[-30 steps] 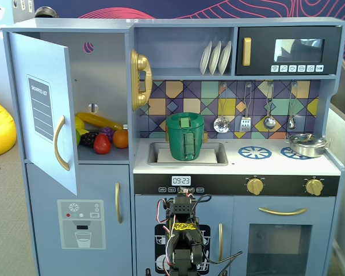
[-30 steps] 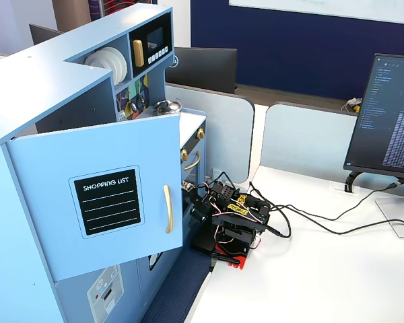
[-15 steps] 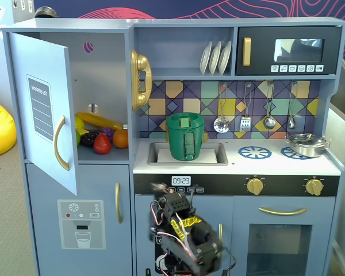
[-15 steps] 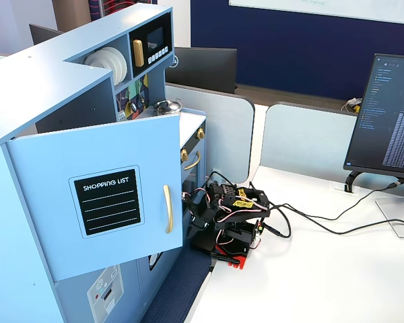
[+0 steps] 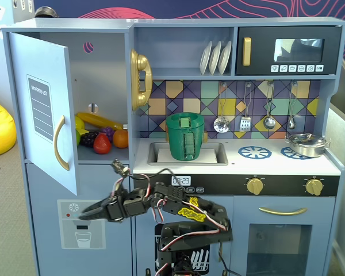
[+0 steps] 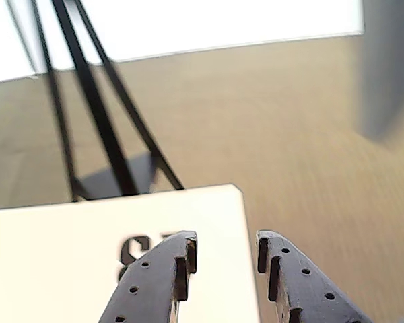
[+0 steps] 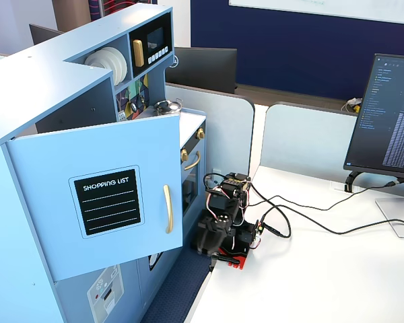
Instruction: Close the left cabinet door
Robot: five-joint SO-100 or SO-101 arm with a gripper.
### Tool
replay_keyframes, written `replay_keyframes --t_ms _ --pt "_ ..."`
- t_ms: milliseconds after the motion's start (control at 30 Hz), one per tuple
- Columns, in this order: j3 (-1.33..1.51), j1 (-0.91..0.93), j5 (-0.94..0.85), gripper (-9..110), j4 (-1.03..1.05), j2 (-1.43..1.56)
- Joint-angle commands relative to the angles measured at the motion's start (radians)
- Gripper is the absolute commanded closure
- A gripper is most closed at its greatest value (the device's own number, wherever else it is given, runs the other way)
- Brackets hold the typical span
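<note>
Left cabinet door [image 5: 46,109] swung wide open at the play kitchen's [image 5: 230,172] upper left, with the gripper [image 5: 83,214] below its lower edge, fingers slightly parted and empty; closing likely requires rising behind the panel's outer face and pushing steadily near the gold handle [image 5: 60,144].

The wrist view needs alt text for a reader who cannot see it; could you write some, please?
The gripper shows two dark, slightly parted fingers over a white table corner with partial black lettering. Beyond lie tan carpet and black tripod legs.
</note>
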Motion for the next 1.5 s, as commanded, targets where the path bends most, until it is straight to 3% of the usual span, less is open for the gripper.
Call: replay_keyframes --t_ms 0,200,700,1200,1467 --pt "-0.121 -0.129 -0.106 102 -0.195 -0.126" --pt "-0.288 -0.097 -0.187 102 -0.367 -0.393" --pt "-0.696 0.008 -0.207 102 -0.488 -0.862" --pt "-0.618 0.193 -0.175 102 -0.5 -0.81" --pt "-0.574 0.38 -0.167 102 -0.462 -0.733"
